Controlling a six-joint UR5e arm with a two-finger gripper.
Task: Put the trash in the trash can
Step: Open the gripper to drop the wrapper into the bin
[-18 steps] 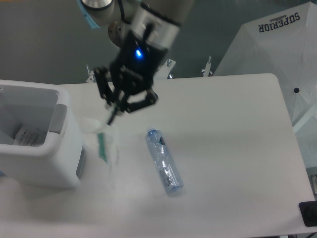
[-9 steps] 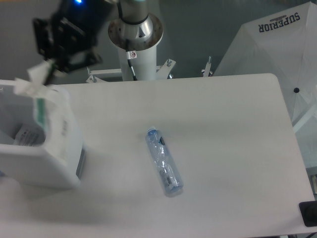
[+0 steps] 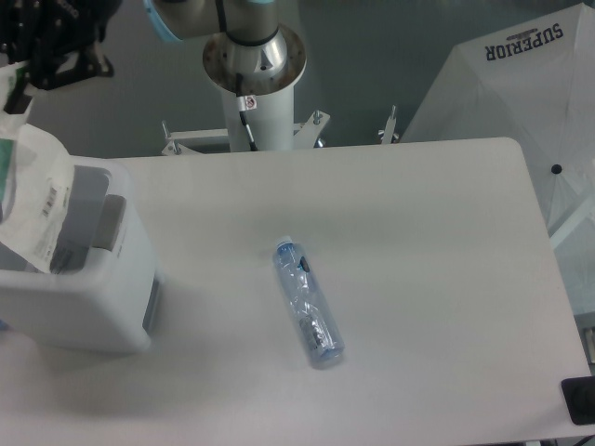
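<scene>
One wrapper (image 3: 33,200) hangs below jaws, over trash can (image 3: 88,307).

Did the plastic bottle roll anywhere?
No. The bottle lies at the same spot on the table, same slant as before.

1 fixed camera, high, looking steeply down on table (image 3: 418,232), mid-distance

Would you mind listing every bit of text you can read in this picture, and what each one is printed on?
"SUPERIOR": dark capitals on the white umbrella at the upper right, running slantwise.
Small dark print on the wrapper hanging over the trash can: too small to read.
Label on the bottle: blurred, unreadable.
Small tag on the robot's base column: unreadable.
</scene>
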